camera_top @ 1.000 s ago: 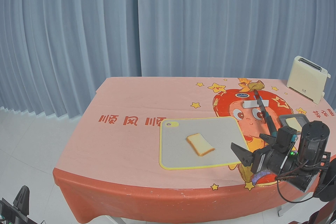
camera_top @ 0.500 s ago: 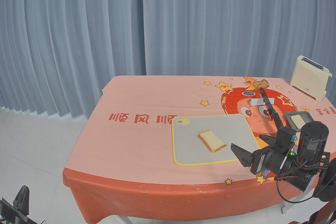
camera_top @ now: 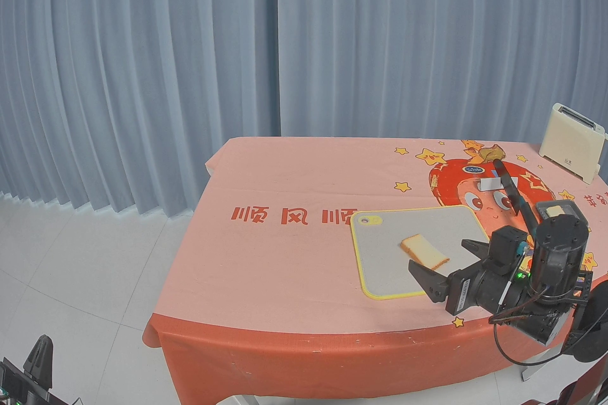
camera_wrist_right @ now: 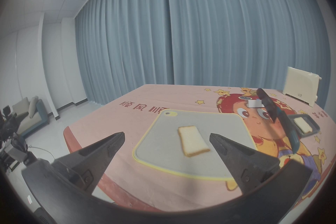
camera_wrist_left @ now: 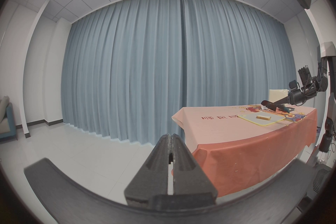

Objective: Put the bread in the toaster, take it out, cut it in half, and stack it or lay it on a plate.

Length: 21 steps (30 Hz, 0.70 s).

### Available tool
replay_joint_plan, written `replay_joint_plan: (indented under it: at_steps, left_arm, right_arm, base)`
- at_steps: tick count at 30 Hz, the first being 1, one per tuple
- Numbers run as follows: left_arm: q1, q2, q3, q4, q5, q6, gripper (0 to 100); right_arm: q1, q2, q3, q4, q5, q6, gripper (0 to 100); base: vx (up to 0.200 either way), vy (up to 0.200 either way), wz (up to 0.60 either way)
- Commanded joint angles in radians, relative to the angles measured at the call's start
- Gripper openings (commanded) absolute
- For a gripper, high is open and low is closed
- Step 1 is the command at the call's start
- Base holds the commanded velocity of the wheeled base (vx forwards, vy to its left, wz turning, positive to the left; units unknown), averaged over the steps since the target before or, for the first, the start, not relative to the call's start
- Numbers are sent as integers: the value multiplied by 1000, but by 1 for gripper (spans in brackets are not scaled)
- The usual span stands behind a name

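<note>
The right arm [camera_top: 560, 248] is matte black, with a fat cylindrical joint housing, a small green light [camera_top: 520, 275], a teal plug [camera_top: 520, 249] and a thin black cable [camera_top: 498, 349] looping beneath. The right gripper [camera_top: 437, 253] and left gripper [camera_wrist_left: 170, 140] carry black wedge-shaped fingers [camera_wrist_right: 94, 158]

Knife [camera_top: 514, 197] just right of cutting board [camera_top: 386, 264]
</note>
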Motion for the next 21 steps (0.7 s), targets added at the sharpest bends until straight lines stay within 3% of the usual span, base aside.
replay_joint_plan:
  at_steps: [1,6,12,16,21]
  left_arm:
    - [1,1,18,0,0,-1,0]
    - [1,1,18,0,-1,-1,0]
    - [1,1,18,0,0,-1,0]
    - [1,1,18,0,0,-1,0]
    - [1,1,18,0,0,-1,0]
  right_arm:
    - [-10,79,-52,20,2,-19,100]
    - [-36,117,-118,88,8,-30,100]
    - [-52,110,-222,284,88,-30,100]
    - [-50,119,-264,355,89,-30,100]
    - [-50,160,-284,344,89,-30,100]
  base:
    - [0,0,0]
    - [0,0,0]
    - [0,0,0]
    - [0,0,0]
    - [0,0,0]
